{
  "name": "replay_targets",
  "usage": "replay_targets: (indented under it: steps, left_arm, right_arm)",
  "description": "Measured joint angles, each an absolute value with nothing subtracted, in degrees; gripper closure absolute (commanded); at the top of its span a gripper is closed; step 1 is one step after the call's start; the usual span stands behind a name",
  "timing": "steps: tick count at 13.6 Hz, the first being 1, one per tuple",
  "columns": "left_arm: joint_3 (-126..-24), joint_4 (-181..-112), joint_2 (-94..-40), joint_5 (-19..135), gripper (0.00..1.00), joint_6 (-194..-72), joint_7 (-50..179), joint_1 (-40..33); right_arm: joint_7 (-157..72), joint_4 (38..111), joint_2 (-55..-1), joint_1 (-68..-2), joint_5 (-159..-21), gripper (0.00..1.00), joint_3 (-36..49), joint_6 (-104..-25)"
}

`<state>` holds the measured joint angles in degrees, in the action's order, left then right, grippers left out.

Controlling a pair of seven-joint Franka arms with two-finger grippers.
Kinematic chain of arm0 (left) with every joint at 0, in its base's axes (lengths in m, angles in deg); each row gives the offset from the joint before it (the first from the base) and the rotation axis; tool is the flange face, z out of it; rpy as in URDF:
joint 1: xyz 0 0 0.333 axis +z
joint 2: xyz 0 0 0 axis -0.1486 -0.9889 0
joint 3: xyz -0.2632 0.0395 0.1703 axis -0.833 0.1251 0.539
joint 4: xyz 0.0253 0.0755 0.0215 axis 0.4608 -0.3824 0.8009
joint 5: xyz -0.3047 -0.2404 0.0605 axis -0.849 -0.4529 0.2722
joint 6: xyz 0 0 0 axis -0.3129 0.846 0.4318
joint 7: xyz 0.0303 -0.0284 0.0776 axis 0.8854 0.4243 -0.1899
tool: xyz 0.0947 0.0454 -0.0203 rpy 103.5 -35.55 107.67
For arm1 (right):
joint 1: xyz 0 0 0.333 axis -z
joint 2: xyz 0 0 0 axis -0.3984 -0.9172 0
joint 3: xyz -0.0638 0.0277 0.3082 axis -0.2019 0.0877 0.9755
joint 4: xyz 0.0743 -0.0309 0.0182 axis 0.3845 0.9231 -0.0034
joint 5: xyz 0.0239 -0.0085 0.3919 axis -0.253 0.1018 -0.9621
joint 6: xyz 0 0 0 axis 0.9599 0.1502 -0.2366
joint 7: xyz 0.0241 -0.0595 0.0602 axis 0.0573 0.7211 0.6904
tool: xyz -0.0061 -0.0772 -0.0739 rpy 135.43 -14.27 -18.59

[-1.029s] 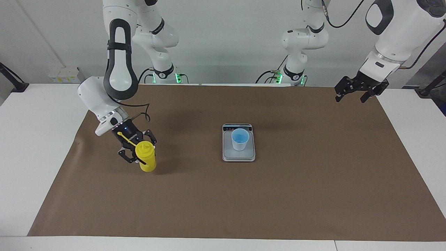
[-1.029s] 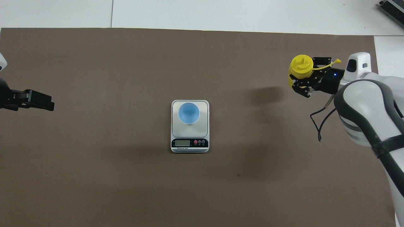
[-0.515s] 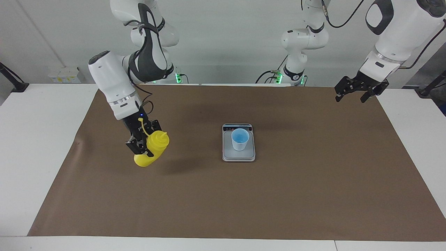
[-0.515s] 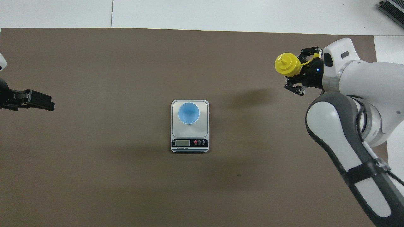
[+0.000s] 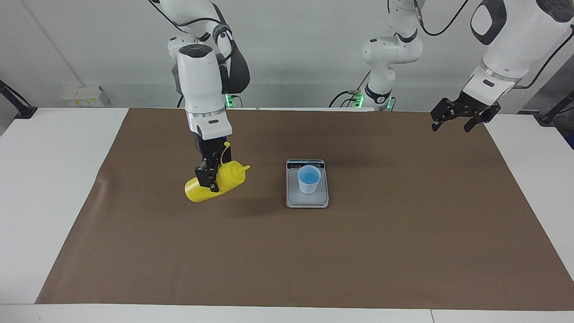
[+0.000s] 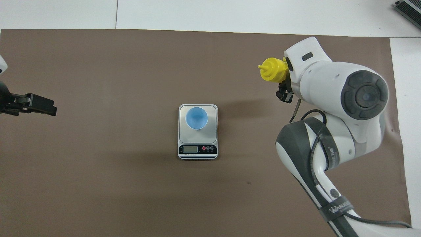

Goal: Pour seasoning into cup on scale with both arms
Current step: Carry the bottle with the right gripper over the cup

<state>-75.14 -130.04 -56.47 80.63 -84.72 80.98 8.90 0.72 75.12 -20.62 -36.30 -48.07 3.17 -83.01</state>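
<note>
In the facing view, left of centre, the right tool (image 5: 210, 177) is clamped on the seasoning bottle (image 5: 224, 180), which hangs tilted over the brown mat (image 5: 403, 251), nozzle aimed at the scale (image 5: 307, 199) in mid-frame. The cup (image 5: 309, 179) stands upright on the scale's plate, well apart from the bottle. At the upper right the left tool (image 5: 457, 120) waits with its fingers apart above the surface's edge. This looks like the carrying step; next, the nozzle needs bringing over the cup's mouth before tipping further.
</note>
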Motion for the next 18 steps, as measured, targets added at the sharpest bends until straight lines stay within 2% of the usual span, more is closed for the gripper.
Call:
replay_targets:
  steps: [6, 12, 18]
  left_arm:
    - [-75.14, -130.06, -56.47, 80.63, 0.00, -84.72, 80.98, 8.90]
    - [-75.14, -130.07, -56.47, 80.63, 0.00, -84.72, 80.98, 8.90]
    - [-75.14, -130.07, -56.46, 80.63, 0.00, -84.72, 80.98, 8.90]
  right_arm:
    - [-0.77, 70.39, -26.02, -42.86, -33.61, 1.00, 3.18, -79.50]
    - [-1.94, 69.70, -30.27, -47.81, -20.77, 1.00, 3.18, -79.32]
    - [-9.52, 69.54, -35.33, -55.56, -3.65, 1.00, 3.20, -73.02]
